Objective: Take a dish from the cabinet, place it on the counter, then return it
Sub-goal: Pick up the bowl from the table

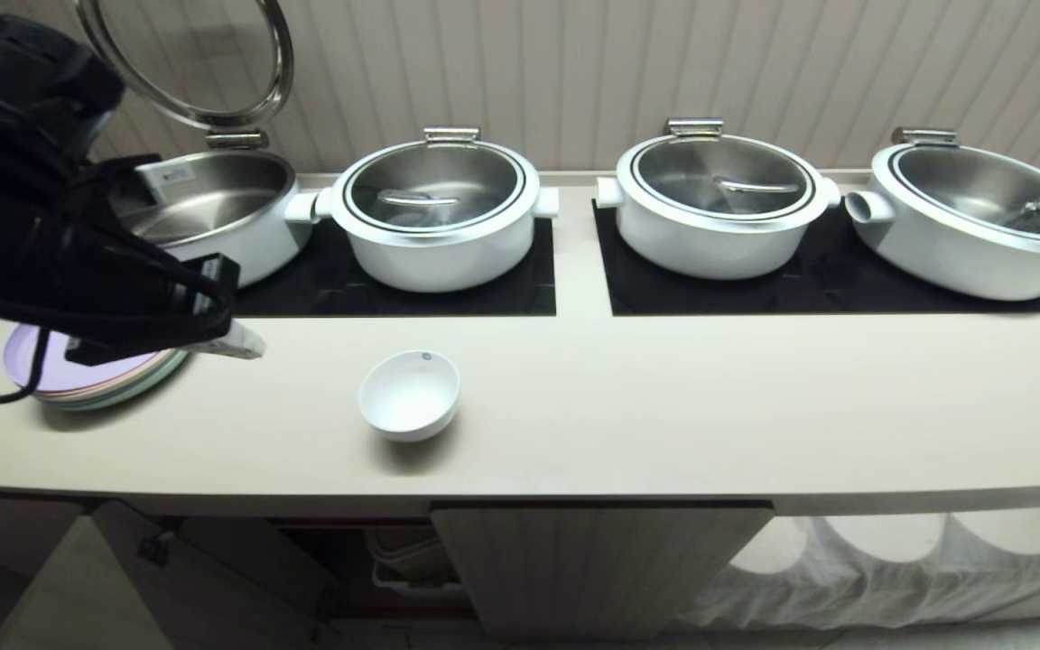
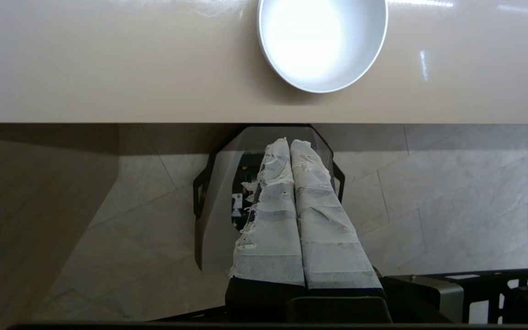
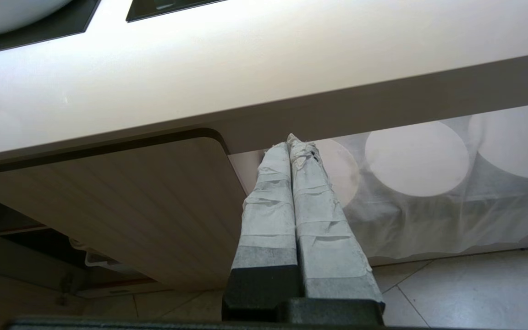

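Hovering our left gripper (image 1: 245,346) in front of counter (image 1: 664,397), fingers clenched, empty, away from pastel plates (image 1: 78,379). Dish (image 1: 409,394) sits upright on counter, apart from it. Our right gripper (image 3: 291,144) parked before cabinet (image 3: 122,201) door, pinched closed, empty.

Place: buffet serving kitchen
Signs: white lidded pots (image 1: 437,212) on black mats (image 1: 448,280), long counter (image 1: 664,406), stacked plates (image 1: 87,379)
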